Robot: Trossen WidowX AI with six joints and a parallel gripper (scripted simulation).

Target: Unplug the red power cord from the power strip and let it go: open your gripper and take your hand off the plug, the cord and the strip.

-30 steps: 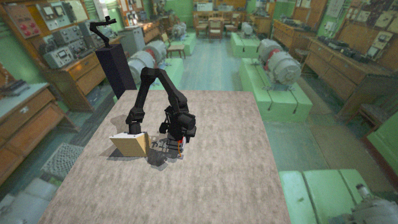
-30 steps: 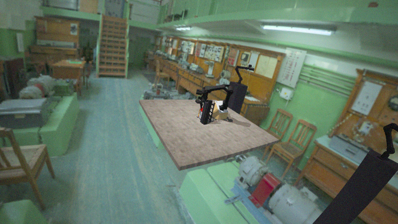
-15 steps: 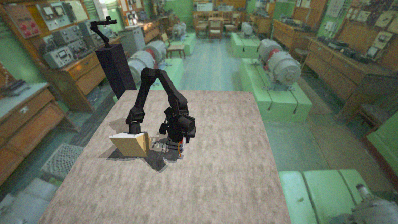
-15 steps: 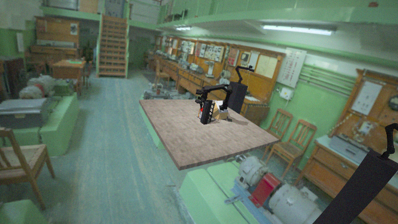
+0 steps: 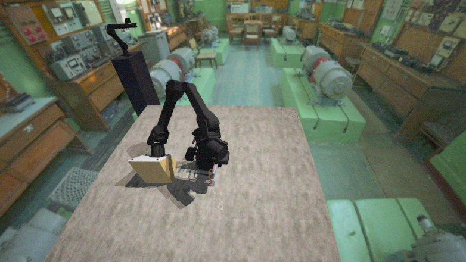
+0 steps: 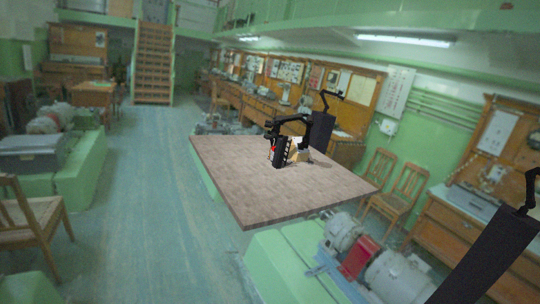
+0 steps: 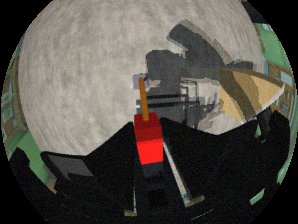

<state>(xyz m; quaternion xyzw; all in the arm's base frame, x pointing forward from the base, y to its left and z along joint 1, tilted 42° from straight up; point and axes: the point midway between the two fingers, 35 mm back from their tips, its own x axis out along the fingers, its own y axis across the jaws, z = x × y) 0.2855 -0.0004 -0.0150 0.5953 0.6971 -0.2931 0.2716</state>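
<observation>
Near the centre of the wrist view we see our gripper [image 7: 150, 163] clamped on the red plug [image 7: 149, 141], the dark fingers flanking it. An orange cord [image 7: 143, 98] runs from the plug toward the upper part of that frame, over the grey-brown table [image 7: 80, 63]. Left of centre in the top view, the arm [image 5: 195, 104] bends down beside a tan box [image 5: 153, 169], where the cord shows just below the wrist. We cannot make out the power strip clearly.
</observation>
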